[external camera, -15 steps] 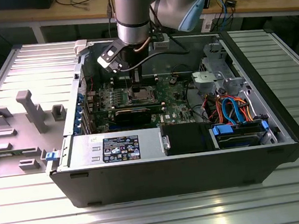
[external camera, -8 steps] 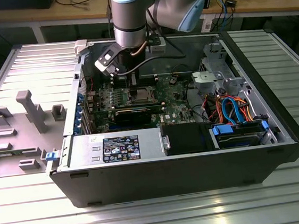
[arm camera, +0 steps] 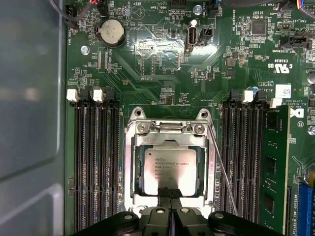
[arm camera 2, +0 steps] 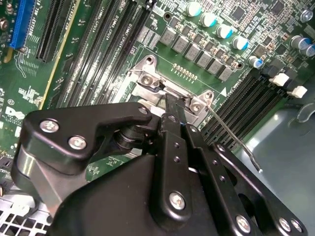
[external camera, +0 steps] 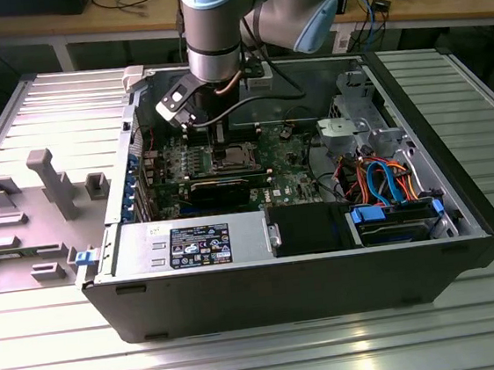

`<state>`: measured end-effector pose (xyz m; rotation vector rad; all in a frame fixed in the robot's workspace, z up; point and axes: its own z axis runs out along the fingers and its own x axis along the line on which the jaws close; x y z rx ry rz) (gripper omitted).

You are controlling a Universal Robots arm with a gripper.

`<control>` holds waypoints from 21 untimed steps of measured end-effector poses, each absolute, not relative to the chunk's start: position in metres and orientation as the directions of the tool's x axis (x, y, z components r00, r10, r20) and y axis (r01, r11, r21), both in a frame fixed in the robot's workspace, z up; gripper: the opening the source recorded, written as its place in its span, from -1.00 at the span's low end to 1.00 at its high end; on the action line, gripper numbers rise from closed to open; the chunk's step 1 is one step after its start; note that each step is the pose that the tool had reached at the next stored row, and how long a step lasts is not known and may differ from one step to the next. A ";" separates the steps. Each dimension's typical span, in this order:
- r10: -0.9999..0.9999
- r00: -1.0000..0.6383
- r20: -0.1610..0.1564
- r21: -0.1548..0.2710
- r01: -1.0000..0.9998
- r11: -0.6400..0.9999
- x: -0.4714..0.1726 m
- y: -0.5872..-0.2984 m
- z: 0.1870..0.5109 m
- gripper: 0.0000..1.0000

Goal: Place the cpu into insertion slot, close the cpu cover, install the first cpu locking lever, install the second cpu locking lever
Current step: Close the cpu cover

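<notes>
The cpu (arm camera: 170, 168), a pale silver square chip, lies flat in the insertion slot (arm camera: 167, 114) on the green motherboard inside the open computer case (external camera: 459, 180). The cpu cover (arm camera: 134, 167), a silver frame, lies down around the chip. My gripper (arm camera: 170, 191) is shut, and its black fingertips rest at the chip's edge, over the cover's rim. In the second wrist view the fingertips (arm camera 2: 173, 115) press down by the socket's hinge end. A thin wire locking lever (arm camera: 220, 167) (arm camera 2: 231, 135) stands slanted away from the socket's side, its free end over the memory slots.
Long black memory slots (arm camera: 96, 167) flank the socket, with a green module (arm camera: 274, 167) in one. The case's grey wall (arm camera: 29, 98) is close by. Drive cage and coloured cables (external camera: 388, 179) fill the exterior view's right. A grey fixture (external camera: 44, 184) stands outside on the exterior view's left.
</notes>
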<state>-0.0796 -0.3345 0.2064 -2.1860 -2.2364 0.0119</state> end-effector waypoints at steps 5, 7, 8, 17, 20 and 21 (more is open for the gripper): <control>1.000 -0.023 0.005 -0.015 1.000 0.023 -0.080 -0.334 0.210 -0.79; 1.000 -0.023 0.005 -0.015 1.000 0.023 -0.080 -0.334 0.214 -0.79; 1.000 -0.023 0.006 -0.015 1.000 0.023 -0.080 -0.334 0.214 -0.79; 1.000 -0.023 0.005 -0.015 1.000 0.023 -0.058 -0.334 0.213 -0.79; 1.000 -0.023 0.005 -0.015 1.000 0.023 -0.058 -0.334 0.213 -0.79; 1.000 -0.023 0.005 -0.015 1.000 0.023 -0.058 -0.334 0.213 -0.79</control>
